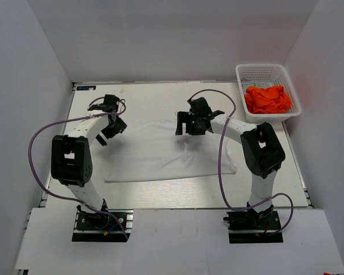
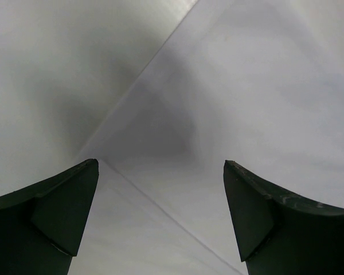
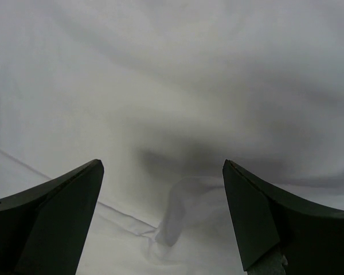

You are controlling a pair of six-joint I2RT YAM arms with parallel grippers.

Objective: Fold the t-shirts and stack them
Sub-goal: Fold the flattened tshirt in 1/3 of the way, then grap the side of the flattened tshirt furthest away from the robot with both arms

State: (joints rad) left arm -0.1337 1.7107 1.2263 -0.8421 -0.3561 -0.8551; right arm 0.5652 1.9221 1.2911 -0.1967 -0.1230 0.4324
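The white t-shirt [image 1: 160, 153] lies flat as a wide rectangle in the middle of the table. My left gripper [image 1: 110, 127] is open and empty just above the shirt's upper left corner; its wrist view shows a fabric edge [image 2: 160, 212] running diagonally between the fingers. My right gripper [image 1: 190, 127] is open and empty over the shirt's upper right part; its wrist view shows a small raised fold [image 3: 180, 215] of white fabric between the fingers. Bright orange t-shirts [image 1: 268, 98] lie crumpled in the basket.
A white lattice basket [image 1: 260, 72] stands at the table's back right corner. White walls enclose the table on the left, back and right. Purple cables loop from both arms.
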